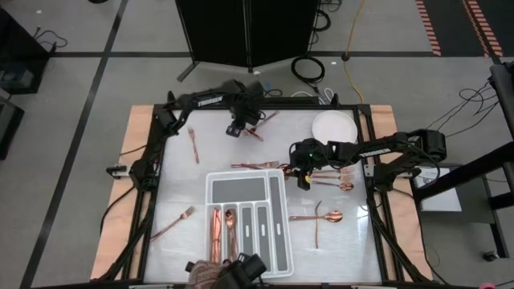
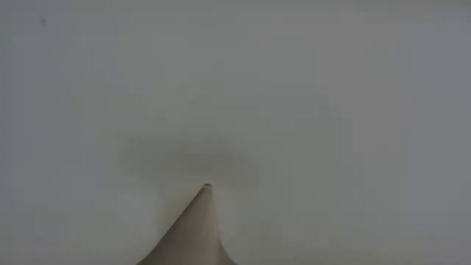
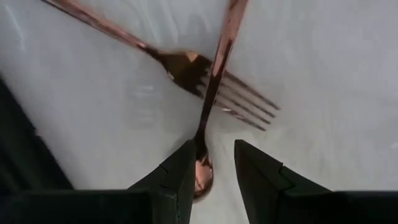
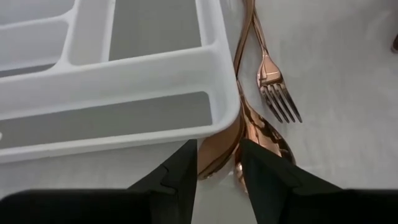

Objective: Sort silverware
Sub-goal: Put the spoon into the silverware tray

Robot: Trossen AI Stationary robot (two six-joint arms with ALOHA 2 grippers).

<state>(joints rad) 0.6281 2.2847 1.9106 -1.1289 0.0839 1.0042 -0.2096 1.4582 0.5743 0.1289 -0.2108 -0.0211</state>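
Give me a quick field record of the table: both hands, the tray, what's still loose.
left hand: far side of table, open, fingers straddling a copper utensil handle that crosses a rose-gold fork
right hand: at the tray's far right corner, open over a copper spoon
white divided plastic tray: a few copper pieces in the left slots, others bare
round white plate: far right
loose silverware: several pieces around the tray
low view: shows nothing useful

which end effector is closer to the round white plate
Right. The right end effector sits just in front of the plate, by the tray's corner. The left end effector is farther off, level with the plate but well to its left, over a crossed fork.
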